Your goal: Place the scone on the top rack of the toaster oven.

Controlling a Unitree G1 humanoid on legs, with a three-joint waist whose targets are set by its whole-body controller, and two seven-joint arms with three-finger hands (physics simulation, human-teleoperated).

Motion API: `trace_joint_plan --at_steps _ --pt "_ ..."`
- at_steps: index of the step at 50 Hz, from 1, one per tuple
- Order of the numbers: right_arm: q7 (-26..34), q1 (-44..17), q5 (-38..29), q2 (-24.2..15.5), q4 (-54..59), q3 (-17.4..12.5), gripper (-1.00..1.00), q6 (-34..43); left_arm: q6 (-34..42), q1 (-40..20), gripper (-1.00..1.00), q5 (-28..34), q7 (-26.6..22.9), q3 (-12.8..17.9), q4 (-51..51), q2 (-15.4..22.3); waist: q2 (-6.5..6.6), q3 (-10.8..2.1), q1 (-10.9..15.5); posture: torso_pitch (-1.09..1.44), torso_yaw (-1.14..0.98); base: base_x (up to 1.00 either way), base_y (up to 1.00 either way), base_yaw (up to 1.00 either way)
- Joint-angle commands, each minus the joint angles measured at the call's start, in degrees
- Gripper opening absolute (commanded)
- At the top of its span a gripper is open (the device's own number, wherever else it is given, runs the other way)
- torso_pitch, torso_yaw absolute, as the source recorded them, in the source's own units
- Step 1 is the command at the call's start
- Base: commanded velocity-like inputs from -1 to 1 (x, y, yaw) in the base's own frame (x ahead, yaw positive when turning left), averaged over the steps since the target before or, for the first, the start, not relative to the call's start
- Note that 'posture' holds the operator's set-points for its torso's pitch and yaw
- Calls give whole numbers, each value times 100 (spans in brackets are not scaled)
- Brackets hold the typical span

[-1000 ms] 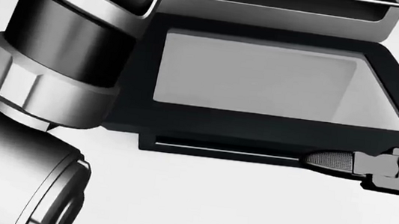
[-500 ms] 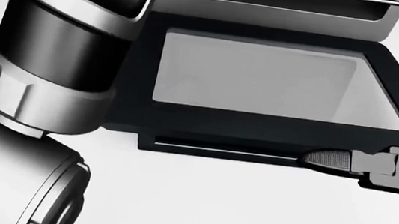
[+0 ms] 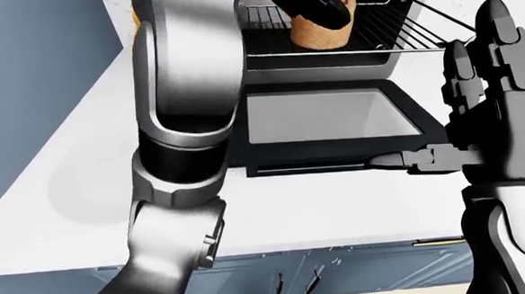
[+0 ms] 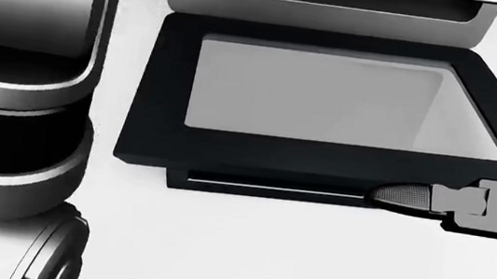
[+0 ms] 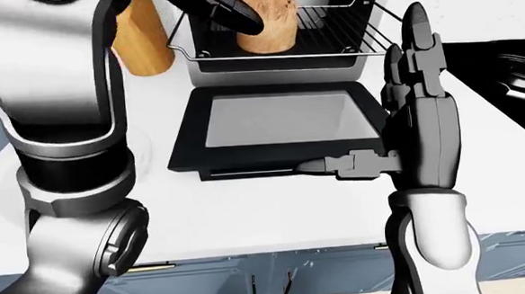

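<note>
The tan scone (image 5: 272,19) stands on the wire rack (image 5: 338,31) that is pulled out of the toaster oven (image 5: 276,64). The oven's glass door (image 4: 328,99) lies open and flat on the white counter. The dark fingers (image 5: 229,12) of my left hand lie across the scone's upper left side; the rest of the hand is hidden, so its grip does not show. My right hand (image 5: 382,100) is open to the right of the door, fingers straight up, with its thumb (image 4: 408,196) pointing left along the door's near edge.
A wooden cylinder (image 5: 140,42) stands left of the oven. A black stove (image 5: 510,60) lies at the right. My left arm (image 4: 20,85) fills the left of the head view. The counter edge and blue cabinets (image 5: 278,274) are below.
In the head view my left arm has swung to the left and uncovered the door's left edge. The door and the right thumb have barely shifted.
</note>
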Motion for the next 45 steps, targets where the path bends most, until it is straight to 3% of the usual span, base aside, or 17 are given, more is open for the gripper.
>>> trace_joint_plan --at_steps 1,8,28,37,45 --pt "-21 -109 -29 -53 -149 -34 100 -123 15 -75 70 63 44 113 -253 158 -23 -135 6 0 0 0 0 0" --pt "-34 -187 -75 -45 -146 38 100 -58 342 320 69 43 -23 249 -801 540 8 -137 -6 0 0 0 0 0" --pt "3 -324 -139 -76 -150 84 100 90 749 1257 73 -369 274 502 -1662 1023 62 -160 -12 0 0 0 0 0" --pt "23 -333 -175 -63 -197 116 100 146 1283 2270 80 -622 250 662 -2823 1250 110 -158 -26 0 0 0 0 0" --pt "28 -370 -199 -44 -201 150 100 174 1573 3256 100 -854 420 917 -3661 1463 140 -181 -34 0 0 0 0 0"
